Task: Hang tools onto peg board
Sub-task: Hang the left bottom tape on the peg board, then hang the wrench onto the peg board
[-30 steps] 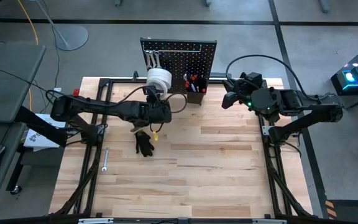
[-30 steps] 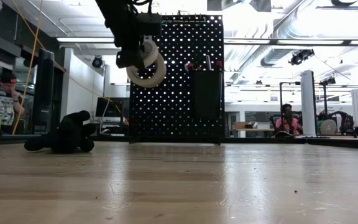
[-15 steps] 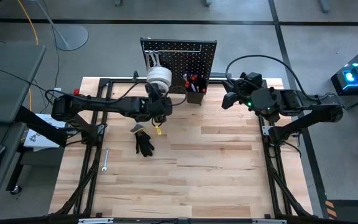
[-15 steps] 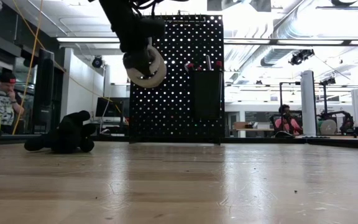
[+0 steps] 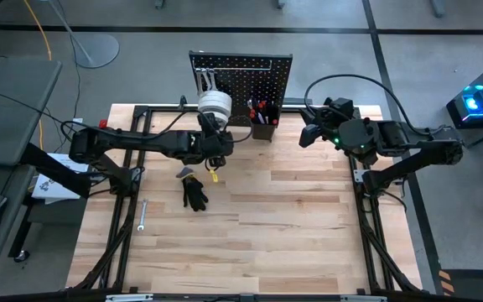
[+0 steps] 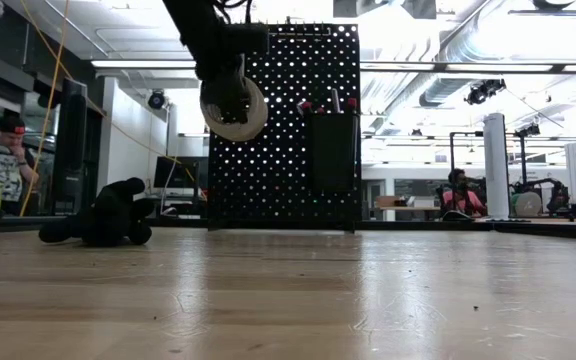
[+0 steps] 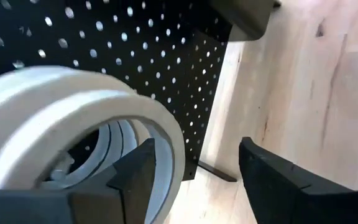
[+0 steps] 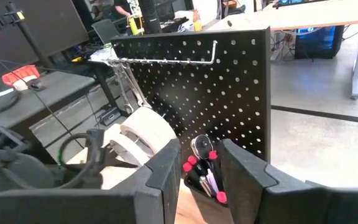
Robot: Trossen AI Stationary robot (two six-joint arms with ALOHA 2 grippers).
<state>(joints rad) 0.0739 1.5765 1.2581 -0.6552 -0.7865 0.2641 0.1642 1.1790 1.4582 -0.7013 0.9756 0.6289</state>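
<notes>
A white tape roll [image 5: 215,102] hangs high in front of the upright black peg board [image 5: 241,71], its face parallel to the board in the low view [image 6: 234,108]. My left gripper [image 7: 194,168] is at the roll and open. One finger [image 7: 135,180] stands at the roll's hole and the other [image 7: 272,180] stands well outside the roll. My right gripper [image 8: 201,180] is open and empty at the table's far right [image 5: 309,134]. Silver wrenches [image 5: 205,81] hang on the board. Red-handled screwdrivers [image 8: 201,165] stand in its black bin [image 6: 330,150]. My left gripper has one finger [image 7: 135,180] close against the wall of the tape roll beside its hole [image 7: 169,162], coming down at a slant. The other finger stands clear, with board and table showing between. I cannot tell whether the finger bears the roll or a board hook does.
A black lumpy thing [image 5: 195,195] lies on the table near the left arm and also shows in the low view [image 6: 103,215]. A small silver piece [image 5: 187,174] lies beside it, and a yellow tag hangs from my left gripper. A silver wrench [image 5: 141,216] lies near the left edge.
My left gripper has hardly moved and has opened at the tape roll, by the peg board. The roll was tilted and has turned until its face stands parallel to the board.
</notes>
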